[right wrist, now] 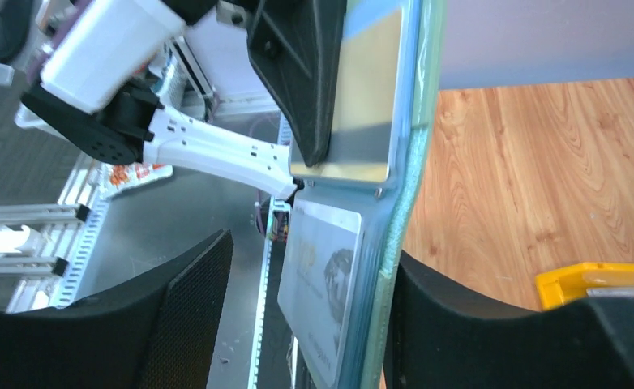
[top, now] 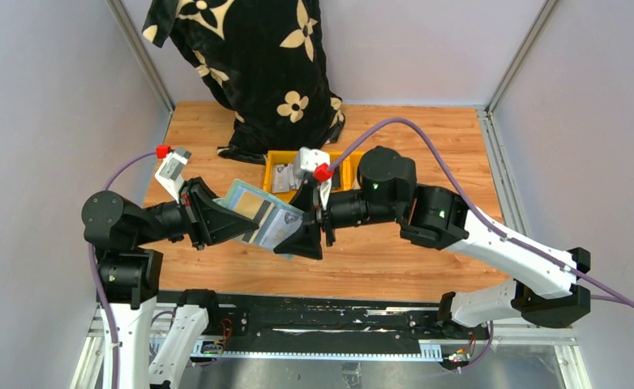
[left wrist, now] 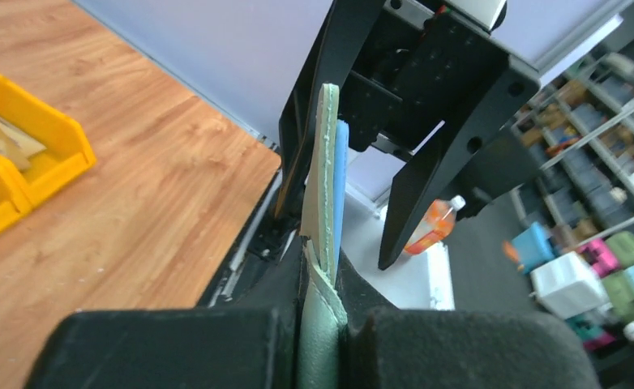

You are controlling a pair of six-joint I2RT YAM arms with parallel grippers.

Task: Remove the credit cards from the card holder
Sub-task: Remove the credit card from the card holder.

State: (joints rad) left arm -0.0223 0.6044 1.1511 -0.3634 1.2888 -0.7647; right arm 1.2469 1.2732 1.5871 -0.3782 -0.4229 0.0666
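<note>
The sage-green card holder [top: 259,214] hangs open in the air between both arms, its pale blue inside showing. My left gripper [top: 234,217] is shut on its left end; the left wrist view shows the green edge [left wrist: 327,162] pinched between the jaws of that gripper [left wrist: 322,279]. My right gripper [right wrist: 310,267] stands open astride the other end, and the holder [right wrist: 411,162] leans against the right finger. A tan credit card [right wrist: 366,97] and a silvery one [right wrist: 322,292] sit in the pockets. A left fingertip [right wrist: 297,73] covers part of the tan card.
A yellow bin [top: 281,158] with a few cards in it stands behind the grippers, and also shows as a yellow bin [left wrist: 22,154] in the left wrist view. A black cloth with cream flowers [top: 257,65] hangs at the back. Grey walls close in both sides.
</note>
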